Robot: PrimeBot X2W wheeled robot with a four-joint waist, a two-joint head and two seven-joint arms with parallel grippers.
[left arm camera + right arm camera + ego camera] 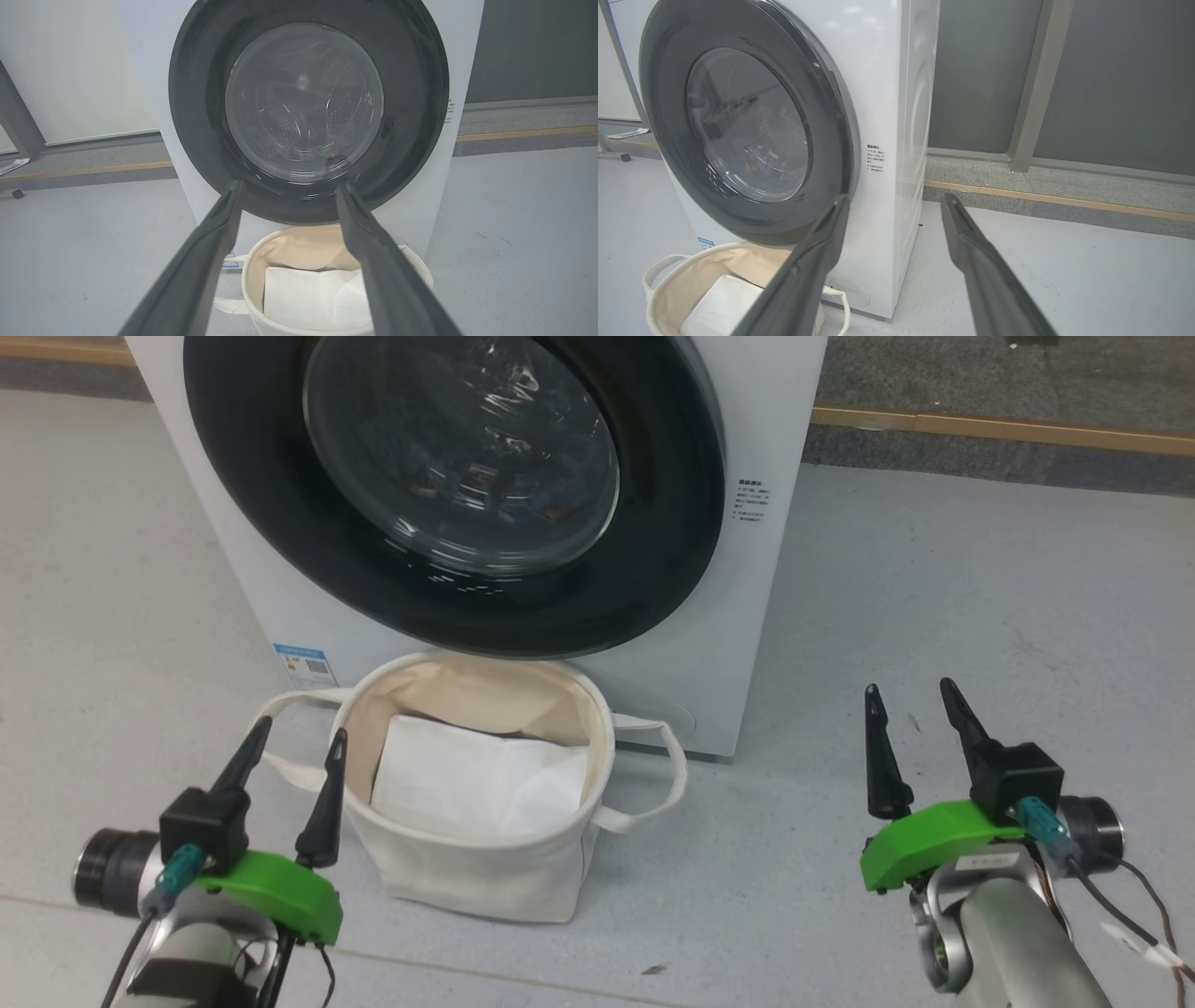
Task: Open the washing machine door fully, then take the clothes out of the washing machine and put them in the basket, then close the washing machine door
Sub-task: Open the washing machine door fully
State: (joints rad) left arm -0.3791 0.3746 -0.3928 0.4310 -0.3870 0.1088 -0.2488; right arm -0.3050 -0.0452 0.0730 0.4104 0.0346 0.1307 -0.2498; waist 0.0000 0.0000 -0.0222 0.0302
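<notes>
Clearly, from the head, the washing machine door (457,495) sits shut, the basket (485,868) just before it on the floor (980,569); left end effector (302,726) and right end effector (909,686) both gape wide, empty. Left wrist: the clothes (334,153) show faintly behind glass, probably soft and light. Right wrist: the glossy rim looks rigid, likely slippery; grip probably at its edge. Grey wall (1111,70) behind.

A smooth pale grey floor (980,616) covers the lower part of the head view, with a few small dark marks at the right. Across the upper right of that view, a tan strip (999,427) edges a darker speckled grey band (1064,179). Dark grey wall panels (1120,79) fill the upper right of the right wrist view, split by a slanting grey post (1033,93), and a white wall (70,70) stands at the upper left of the left wrist view.
</notes>
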